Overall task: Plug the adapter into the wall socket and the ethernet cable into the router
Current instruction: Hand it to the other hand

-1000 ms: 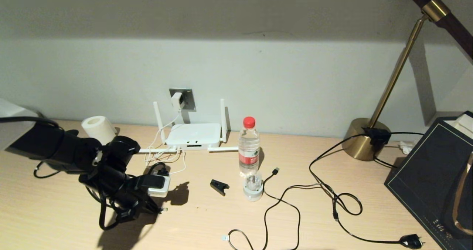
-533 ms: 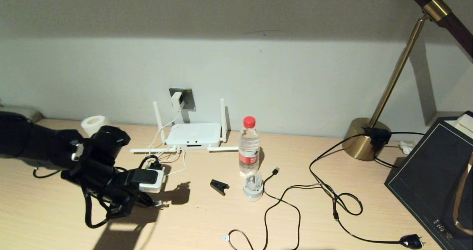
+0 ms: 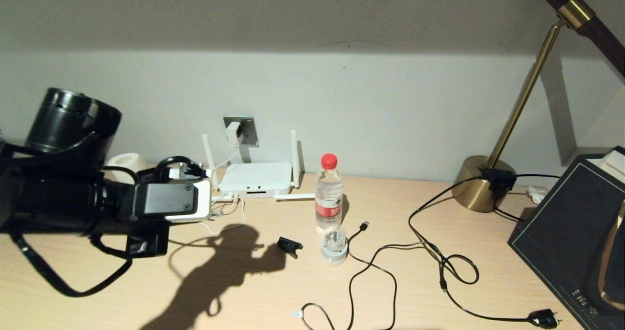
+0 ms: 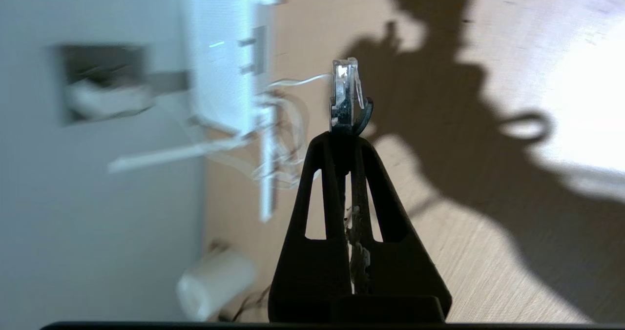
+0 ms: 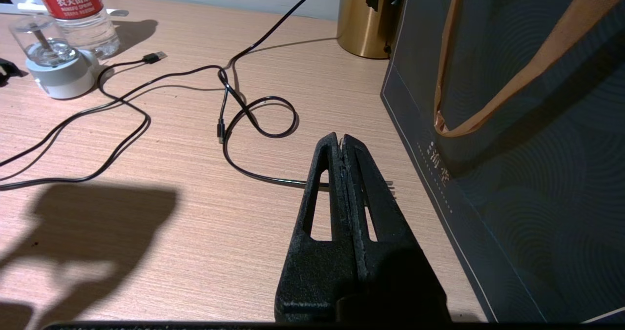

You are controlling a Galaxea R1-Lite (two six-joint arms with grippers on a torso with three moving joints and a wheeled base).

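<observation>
Router (image 4: 222,61) and wall socket (image 4: 105,83) blurred in left wrist view; ports perhaps indistinguishable.

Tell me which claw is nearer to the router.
The left claw. It holds the ethernet cable connector just beside the router. The right claw is shut over the table near the dark bag, far from it.

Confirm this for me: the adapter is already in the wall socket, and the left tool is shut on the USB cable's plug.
Not quite. The adapter does sit in the wall socket, but the left tool is shut on the ethernet cable, not the USB cable. The left wrist view shows its clear-tipped connector sticking out from between the closed fingers.
</observation>
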